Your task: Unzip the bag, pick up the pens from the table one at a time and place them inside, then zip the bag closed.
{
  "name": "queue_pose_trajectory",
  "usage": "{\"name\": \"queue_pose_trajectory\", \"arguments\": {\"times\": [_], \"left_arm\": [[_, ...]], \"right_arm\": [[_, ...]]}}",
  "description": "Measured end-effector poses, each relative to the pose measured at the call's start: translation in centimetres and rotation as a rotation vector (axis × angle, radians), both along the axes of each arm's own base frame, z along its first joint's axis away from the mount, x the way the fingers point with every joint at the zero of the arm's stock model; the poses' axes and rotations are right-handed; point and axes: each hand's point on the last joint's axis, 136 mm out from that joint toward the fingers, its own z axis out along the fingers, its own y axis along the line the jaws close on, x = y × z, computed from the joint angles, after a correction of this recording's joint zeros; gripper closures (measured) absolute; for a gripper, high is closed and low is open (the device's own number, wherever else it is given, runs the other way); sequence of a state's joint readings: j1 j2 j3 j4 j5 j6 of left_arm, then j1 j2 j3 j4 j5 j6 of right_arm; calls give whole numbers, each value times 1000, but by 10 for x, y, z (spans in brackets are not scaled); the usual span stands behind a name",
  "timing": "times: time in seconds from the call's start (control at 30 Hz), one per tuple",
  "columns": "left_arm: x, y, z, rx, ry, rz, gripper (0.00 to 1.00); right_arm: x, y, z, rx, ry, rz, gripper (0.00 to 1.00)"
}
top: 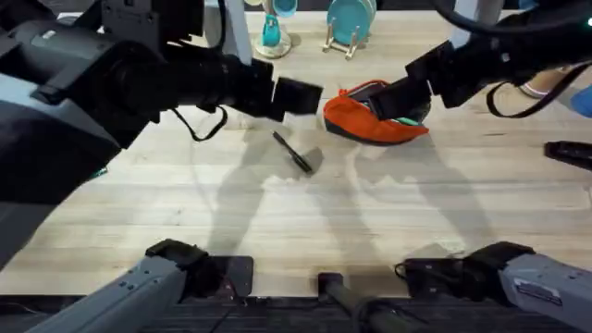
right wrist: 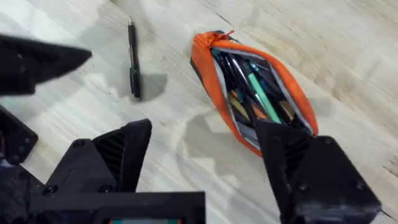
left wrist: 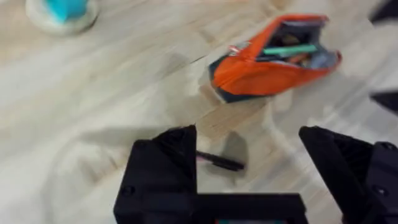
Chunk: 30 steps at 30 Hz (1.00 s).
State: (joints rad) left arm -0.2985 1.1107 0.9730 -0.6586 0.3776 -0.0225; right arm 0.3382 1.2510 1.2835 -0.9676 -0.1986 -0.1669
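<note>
Arm bases sit at the near edge of the counter [top: 277, 213], pale plank wood; a black pen [top: 293, 152] lies loose on the counter mid-way out, apart from everything, slanted with its thicker end nearer the camera in the overhead view; left hand [left wrist: 249, 168] hangs above that pen, fingers spread wide and gripping nothing (pen [left wrist: 219, 162] visible on the wood between and below them in the left wrist view); just beyond and to the right of the pen lies the bag [top: 375, 120], orange pouch on its side, zipper open, dark lining showing; inside it a green pen [right wrist: 262, 94] lies lengthwise among several other darker sticks, which I can't tell apart; right hand [right wrist: 205, 155] hovers over the near end of the bag [right wrist: 249, 87], fingers apart and empty, not touching the fabric as far as the right wrist view shows; farther back, at the far edge of the counter, a teal round stand [top: 350, 22] and a teal item on a pale base [top: 271, 37], well apart from the bag.
</note>
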Motion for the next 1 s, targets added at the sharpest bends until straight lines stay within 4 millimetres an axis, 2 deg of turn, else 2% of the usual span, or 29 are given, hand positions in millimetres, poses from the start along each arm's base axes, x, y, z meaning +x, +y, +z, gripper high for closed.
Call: {"name": "queue_pose_trajectory", "arguments": {"times": [0.17, 0.3, 0.43, 0.8, 1.0], "left_arm": [[6, 17, -8, -74, 145, 280, 6], [1, 35, -21, -119, 278, 518, 6], [2, 41, -28, -188, 366, 680, 6], [6, 38, -70, -163, 541, 799, 6], [2, 25, -97, -117, 632, 817, 5]], "right_arm": [[0, 0, 0, 1, 1, -3, 5], [0, 0, 0, 1, 1, -3, 5], [0, 0, 0, 1, 2, -3, 5], [0, 0, 0, 1, 1, -2, 5], [0, 0, 0, 1, 1, -2, 5]]}}
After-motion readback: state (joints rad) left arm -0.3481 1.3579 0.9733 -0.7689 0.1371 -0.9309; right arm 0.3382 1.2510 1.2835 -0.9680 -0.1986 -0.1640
